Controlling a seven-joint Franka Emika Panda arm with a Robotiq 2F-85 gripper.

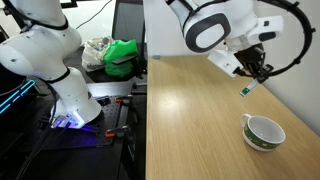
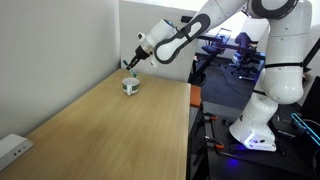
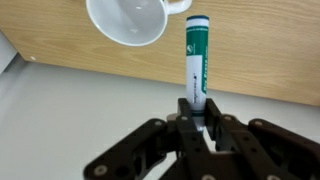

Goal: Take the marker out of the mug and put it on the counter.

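My gripper (image 3: 196, 108) is shut on the green-teal marker (image 3: 196, 55), which sticks out from between the fingers. In an exterior view the marker (image 1: 246, 90) hangs from the gripper (image 1: 256, 76) in the air above the counter (image 1: 190, 120), up and away from the white mug (image 1: 263, 132). The mug stands upright on the counter and looks empty in the wrist view (image 3: 127, 20). In an exterior view the gripper (image 2: 130, 63) is above the mug (image 2: 131, 86) near the far end of the counter (image 2: 110, 130).
A wall (image 2: 50, 50) runs along one long side of the counter. A dark bench with green cloth (image 1: 120, 55) and my own white base (image 1: 60, 80) stand off the counter's other side. A white box (image 2: 12, 150) sits at the counter's near corner.
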